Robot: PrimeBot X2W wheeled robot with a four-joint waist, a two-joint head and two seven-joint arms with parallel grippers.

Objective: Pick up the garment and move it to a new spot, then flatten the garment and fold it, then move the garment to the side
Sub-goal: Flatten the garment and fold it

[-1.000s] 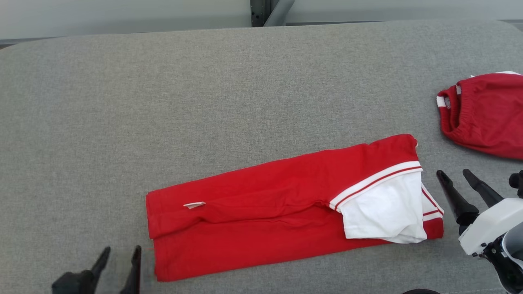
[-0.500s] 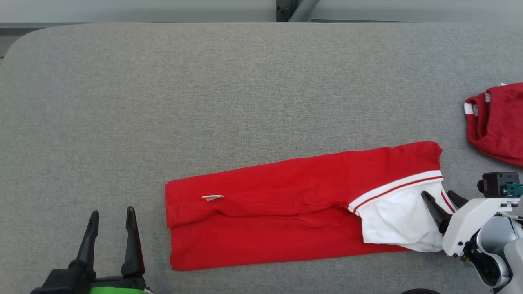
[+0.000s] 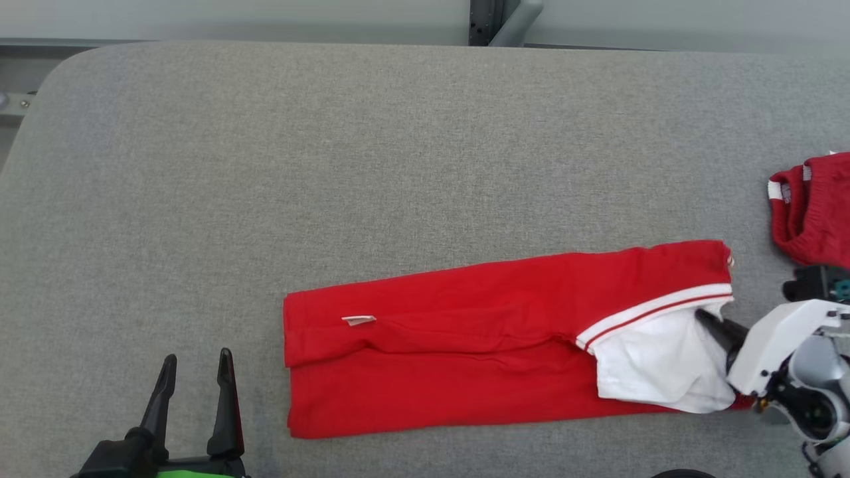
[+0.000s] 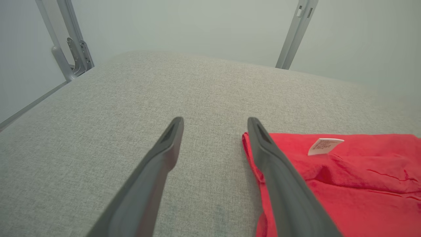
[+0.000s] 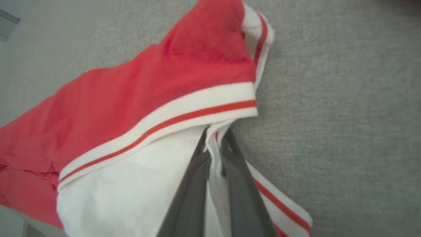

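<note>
Fingers of your right gripper [image 5: 216, 135] are pressed together on a fold of white cloth at the striped end of the garment [image 3: 465, 345], just under its white band with the thin red line. A strip of that white fabric runs down between the two dark fingers. Your left gripper [image 3: 196, 362] stands spread and holds nothing, over the grey padded table [image 3: 332, 166] just beside the garment's other, plain red end. In the left wrist view one finger overlaps the red edge, and you cannot tell from there whether it touches. The garment lies as a long folded red strip across the near right part of the table, slanting up toward the right. A small white care tag [image 4: 325, 145] sticks up near its left end, with rows of print too small for you to read. A second red piece [image 3: 813, 212] with white trim lies bunched at the table's right edge, apart from the garment. Behind the table stand grey metal frame posts [image 4: 297, 33]
</note>
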